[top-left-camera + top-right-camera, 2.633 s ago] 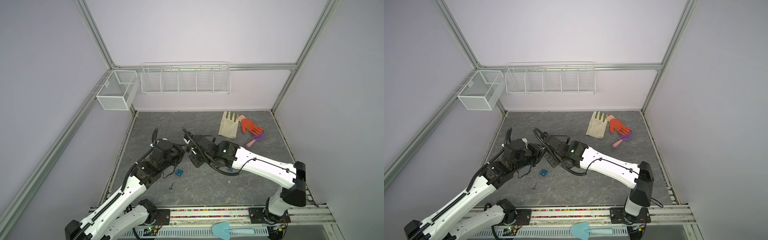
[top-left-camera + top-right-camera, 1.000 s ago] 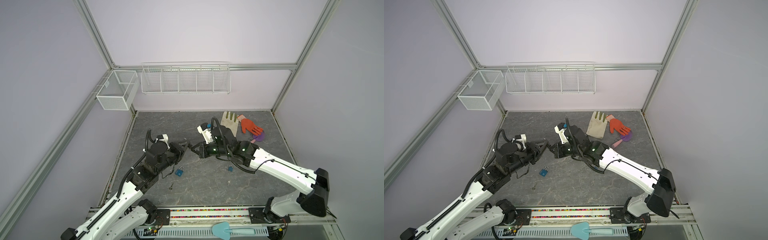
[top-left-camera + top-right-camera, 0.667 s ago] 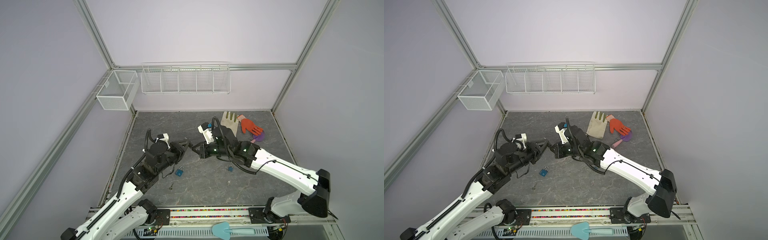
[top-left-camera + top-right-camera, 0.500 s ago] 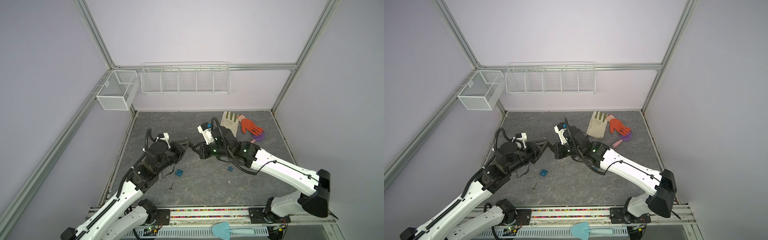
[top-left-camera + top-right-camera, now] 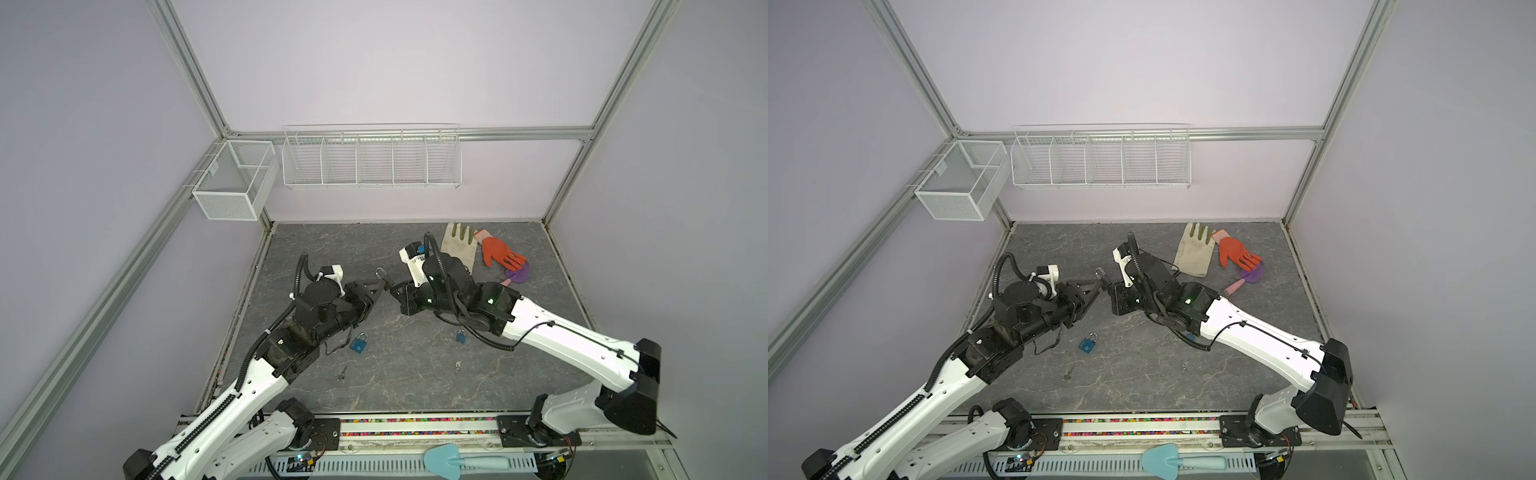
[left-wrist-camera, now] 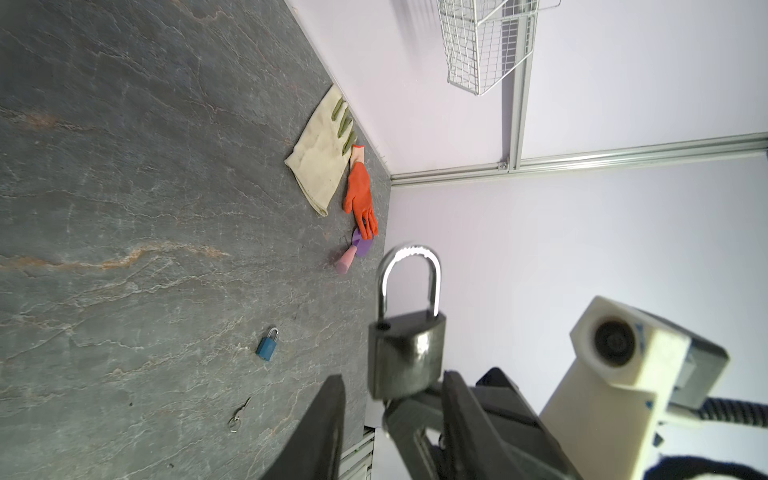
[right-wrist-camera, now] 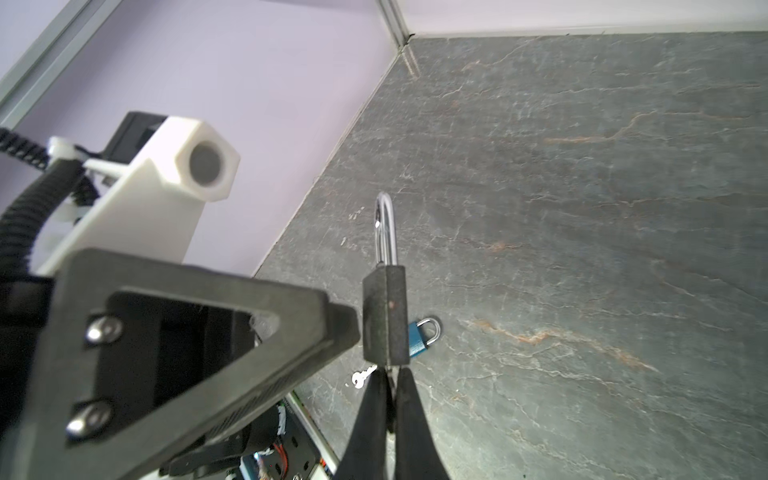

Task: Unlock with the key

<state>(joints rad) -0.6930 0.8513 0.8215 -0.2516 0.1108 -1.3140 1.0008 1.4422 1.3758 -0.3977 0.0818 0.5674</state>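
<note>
- Your dark padlock (image 6: 405,357) is off the desk (image 5: 415,386). In both top views it sits just left of centre, shackle up, between the two arms.
- Your right end effector (image 7: 388,382) is clenched tight right at the underside of the dark padlock and carries it upright. Whatever sits between its tips is hidden, so I cannot tell you whether the key is there.
- Your left end effector (image 6: 394,380) is released. Its jaws stand wider than the lock body, and in the left wrist view one finger (image 6: 328,415) shows a clear gap to it. The other finger is just beside the body; I cannot tell if it touches.
- Two blue padlocks lie flat on the desk, one (image 5: 358,343) below the left end effector in the frame and one (image 5: 460,336) under the right arm.
- A loose key lies lower in the frame than each, one (image 5: 341,374) and another (image 5: 457,365).
- At the upper right of the desk you have a cream glove (image 5: 457,249) and an orange glove (image 5: 496,253) side by side.
</note>
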